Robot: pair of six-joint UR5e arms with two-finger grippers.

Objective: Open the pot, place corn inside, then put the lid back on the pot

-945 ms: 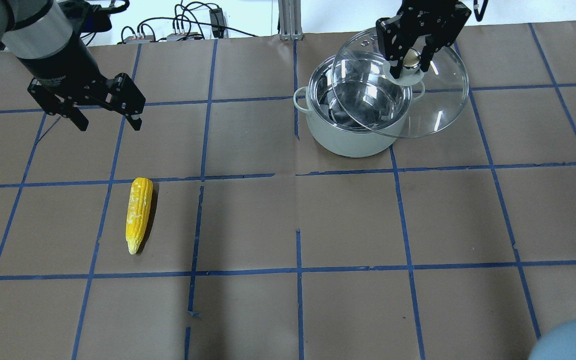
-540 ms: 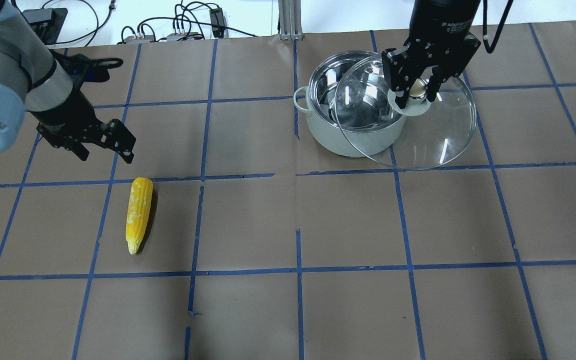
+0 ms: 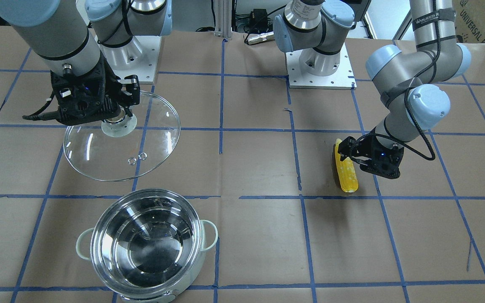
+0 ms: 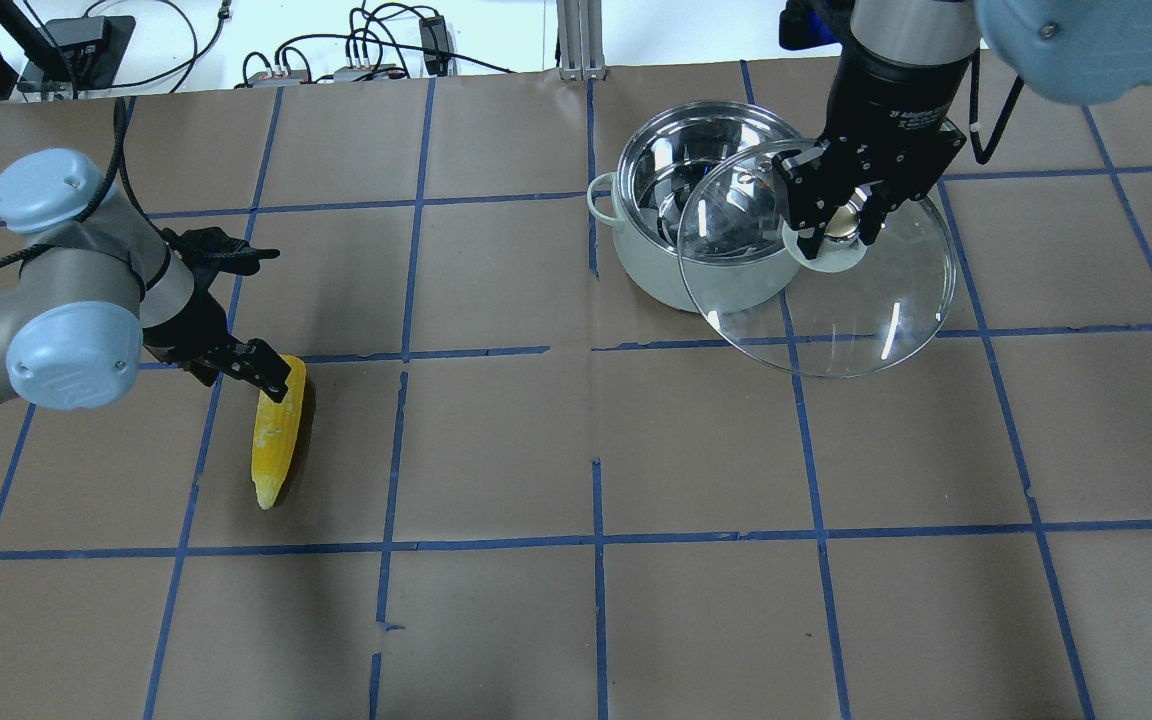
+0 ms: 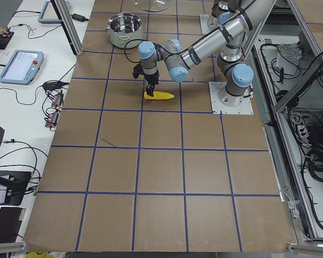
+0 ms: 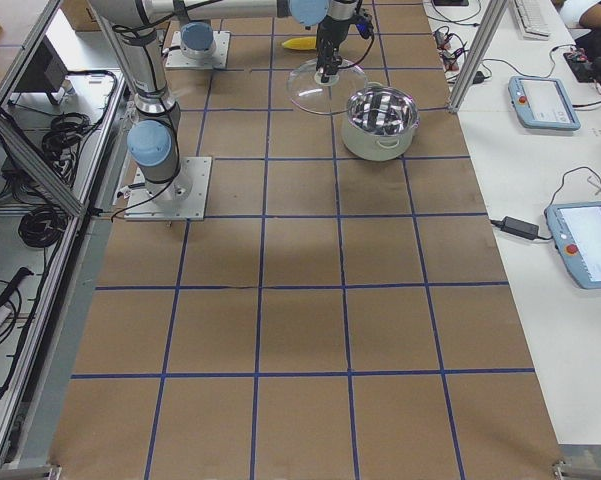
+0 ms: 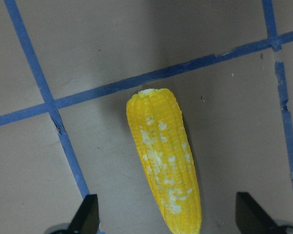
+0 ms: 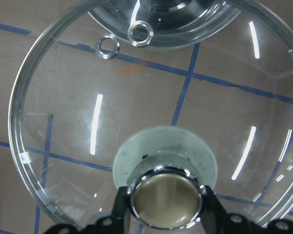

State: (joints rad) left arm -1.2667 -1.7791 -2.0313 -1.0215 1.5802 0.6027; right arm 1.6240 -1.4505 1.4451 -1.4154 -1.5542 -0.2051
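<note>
R gripper [image 4: 839, 222] clamped on knob of lid [image 4: 841, 310], holding it clear of table [image 4: 696, 450]. Uncovered pot [image 4: 651, 275] sits just beside it, partly under lid's edge. L gripper [image 4: 266, 372] spread wide, holding nothing. Corn [image 4: 271, 450] lies on table below, between its fingers.

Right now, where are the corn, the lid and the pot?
corn [image 4: 274, 440], overhead view, middle of the cob.
lid [image 4: 836, 300], overhead view, clear glass dome.
pot [image 4: 644, 270], overhead view, pale outer wall.
</note>
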